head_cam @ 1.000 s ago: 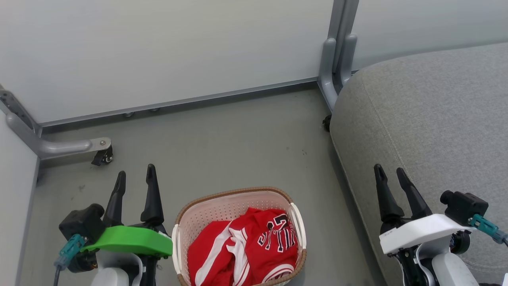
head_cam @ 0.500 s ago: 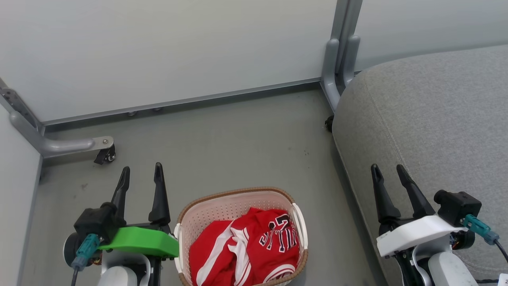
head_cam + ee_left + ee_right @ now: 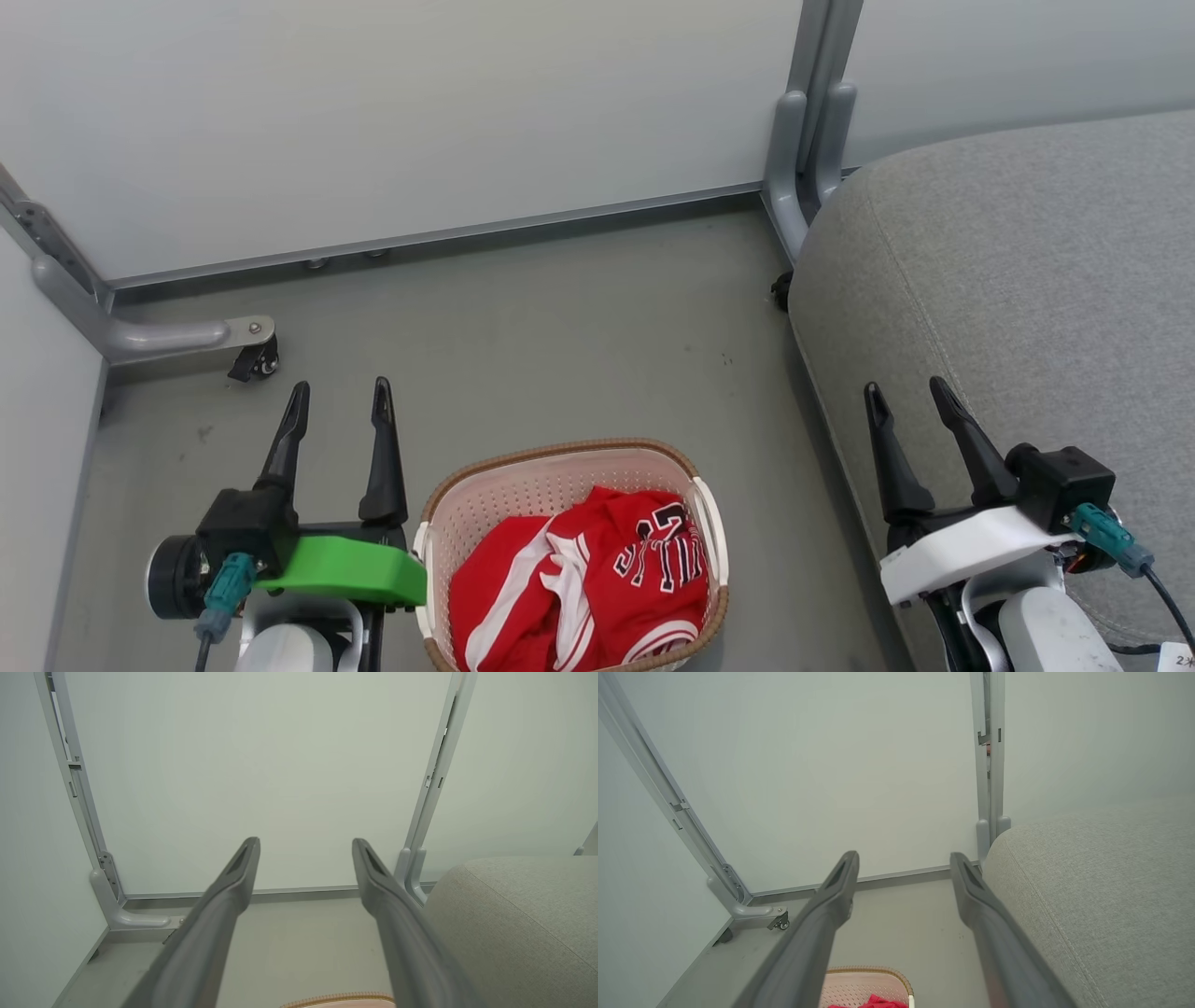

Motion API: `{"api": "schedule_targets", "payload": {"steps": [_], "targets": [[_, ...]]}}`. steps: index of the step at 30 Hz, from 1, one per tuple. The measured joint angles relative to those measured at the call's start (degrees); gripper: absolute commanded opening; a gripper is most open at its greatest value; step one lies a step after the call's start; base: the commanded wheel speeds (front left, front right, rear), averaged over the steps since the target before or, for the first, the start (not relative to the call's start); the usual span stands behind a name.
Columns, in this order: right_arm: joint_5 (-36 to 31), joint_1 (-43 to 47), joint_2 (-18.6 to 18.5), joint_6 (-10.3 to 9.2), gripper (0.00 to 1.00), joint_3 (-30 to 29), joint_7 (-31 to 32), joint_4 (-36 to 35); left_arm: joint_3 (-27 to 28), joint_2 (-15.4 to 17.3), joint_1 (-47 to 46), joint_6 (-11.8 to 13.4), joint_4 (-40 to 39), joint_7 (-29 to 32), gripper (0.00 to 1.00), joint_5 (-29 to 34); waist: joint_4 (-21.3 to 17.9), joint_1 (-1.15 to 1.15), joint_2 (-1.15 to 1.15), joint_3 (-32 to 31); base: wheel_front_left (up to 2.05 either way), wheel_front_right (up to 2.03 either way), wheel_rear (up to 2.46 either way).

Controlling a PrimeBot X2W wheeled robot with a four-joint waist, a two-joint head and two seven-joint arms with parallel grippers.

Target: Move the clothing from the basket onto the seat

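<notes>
- Red striped sports clothing [image 3: 583,588] is heaped in the cream perforated plastic basket [image 3: 551,453], bottom centre.
- Grey fabric seat [image 3: 1027,299] is seen at right.
- Lower corners: left gripper [image 3: 341,385] and right gripper [image 3: 904,385] are spread wide, empty.

The red clothing [image 3: 583,579], with white stripes and black-and-white lettering, lies crumpled in the cream perforated basket [image 3: 551,455], heaped towards its near and right walls. The basket, brown-rimmed with white handles, stands upright on the floor [image 3: 523,336]. The big grey fabric seat [image 3: 1027,280] stands to its right, apart from it, rounded seamed edge towards the basket.
</notes>
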Motion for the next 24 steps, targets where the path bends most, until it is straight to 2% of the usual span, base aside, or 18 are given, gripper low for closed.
{"api": "schedule_targets", "payload": {"steps": [15,24], "targets": [[-6.56,-0.09,-0.07,0.00,1.00,0.19,-1.58,0.94,-1.21,0.05,0.01,0.66,0.49,-1.52,1.00,5.67,0.44,0.00,0.00,0.08,0.00,0.00,0.00],[-7.45,-0.10,-0.09,0.01,1.00,0.18,-1.83,2.18,-1.30,0.08,0.02,0.35,1.13,-1.93,1.00,4.95,0.59,0.00,0.00,-0.16,0.00,0.00,0.00]]}}
